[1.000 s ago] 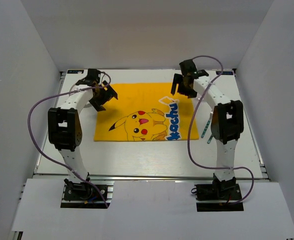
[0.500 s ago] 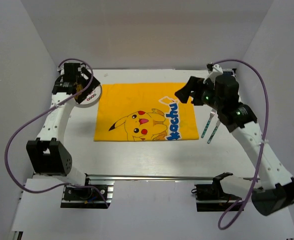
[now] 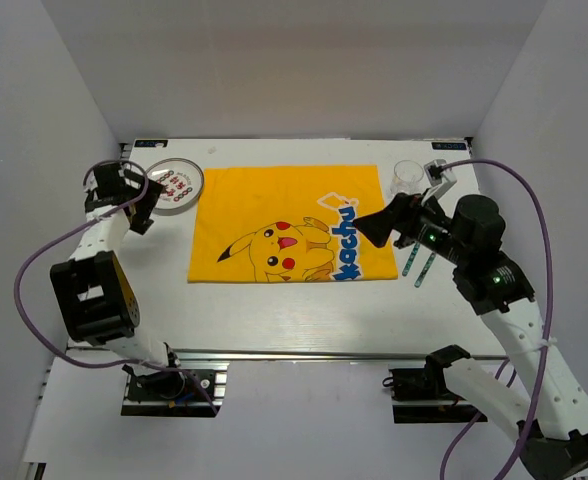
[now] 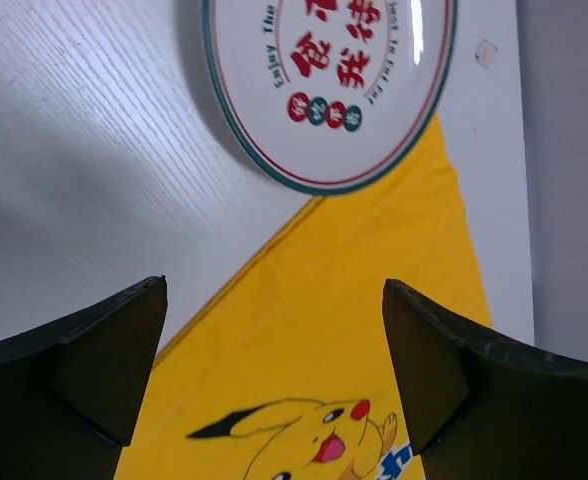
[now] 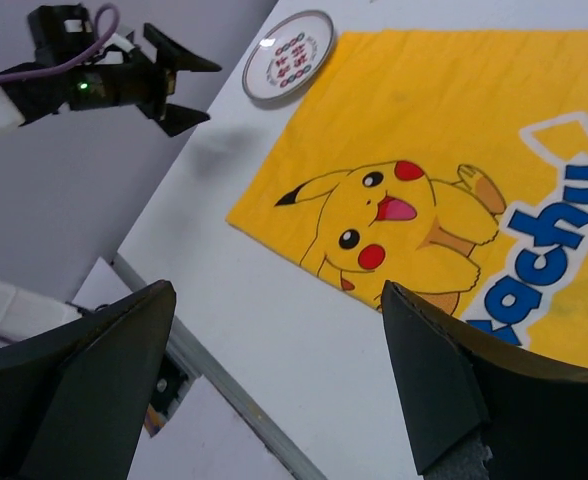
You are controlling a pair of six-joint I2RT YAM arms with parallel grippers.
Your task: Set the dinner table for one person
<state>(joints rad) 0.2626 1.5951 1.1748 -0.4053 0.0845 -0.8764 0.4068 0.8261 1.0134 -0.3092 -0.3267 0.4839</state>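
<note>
The dinner table (image 3: 274, 310) is lying across the middle of the overhead view. It is white with a faint grain, and a metal rail (image 3: 304, 354) is running along its near edge. A yellow cloth (image 3: 274, 205) printed with a cartoon character and blue lettering is lying spread flat on the table's middle, reaching toward the far edge.

A round plate (image 3: 174, 183) with a green rim and red lettering is sitting on the table at the far left. Its right edge is meeting the cloth's far left corner, though whether it is overlapping the cloth cannot be told. A clear glass (image 3: 407, 177) is standing at the far right, just beyond the cloth's far right corner. Two pieces of cutlery (image 3: 425, 270) are lying side by side on the bare table just right of the cloth, with the right arm partly covering them.

The left gripper (image 4: 274, 288) is hanging over the table's left side, just near and left of the plate. Its fingers are standing wide apart and gripping nothing, with the plate, bare table and cloth showing through the gap. The right gripper (image 5: 279, 290) is hovering above the cloth's right edge by the lettering and pointing left. Its fingers are also spread apart, with nothing between them.
</note>
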